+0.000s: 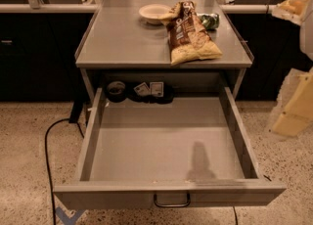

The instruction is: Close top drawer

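Observation:
The top drawer point(122, 194) is a wide, shallow grey metal drawer pulled far out of its cabinet toward me. Its dark wire loop handle point(171, 202) hangs at the centre of the flat front. The drawer floor is bare except at the back, where a dark roll point(116, 90) and small packets point(150, 89) lie. My gripper point(292, 106) shows only as blurred pale cream shapes at the right edge, to the right of the drawer and apart from it.
On the cabinet top point(122, 43) sit a white bowl point(154, 12), a brown chip bag point(190, 35) and a green item point(210, 21). A black cable point(48, 143) runs over the speckled floor at the left. Blue tape point(66, 215) marks the floor. Dark counters stand behind.

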`<action>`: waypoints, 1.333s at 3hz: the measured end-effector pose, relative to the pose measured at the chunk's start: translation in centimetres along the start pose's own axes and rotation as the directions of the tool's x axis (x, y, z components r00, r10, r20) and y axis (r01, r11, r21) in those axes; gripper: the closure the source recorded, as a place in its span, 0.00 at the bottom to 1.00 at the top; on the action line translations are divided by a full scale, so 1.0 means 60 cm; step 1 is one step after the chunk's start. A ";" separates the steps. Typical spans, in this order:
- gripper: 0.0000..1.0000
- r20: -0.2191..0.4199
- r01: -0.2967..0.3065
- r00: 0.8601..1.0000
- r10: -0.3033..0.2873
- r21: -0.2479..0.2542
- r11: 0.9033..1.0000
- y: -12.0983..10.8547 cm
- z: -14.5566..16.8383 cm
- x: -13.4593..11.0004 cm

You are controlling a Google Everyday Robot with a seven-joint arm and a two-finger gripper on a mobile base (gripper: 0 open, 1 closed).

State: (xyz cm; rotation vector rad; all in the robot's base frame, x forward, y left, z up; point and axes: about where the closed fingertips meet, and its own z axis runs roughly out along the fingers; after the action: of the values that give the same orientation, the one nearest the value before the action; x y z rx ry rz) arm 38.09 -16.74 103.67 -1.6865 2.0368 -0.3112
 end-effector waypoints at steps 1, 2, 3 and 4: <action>0.00 0.000 0.000 1.000 0.000 0.000 1.000 0.000 0.000 0.000; 0.00 0.000 0.000 1.000 0.000 0.000 1.000 0.000 0.000 0.000; 0.00 0.000 0.000 1.000 0.000 0.000 1.000 0.000 0.000 0.000; 0.00 0.011 0.005 1.000 -0.004 -0.075 0.997 0.042 0.050 -0.003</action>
State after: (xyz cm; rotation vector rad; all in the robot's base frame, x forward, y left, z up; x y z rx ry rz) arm 37.40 -15.65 99.94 -1.7336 2.0613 -0.2287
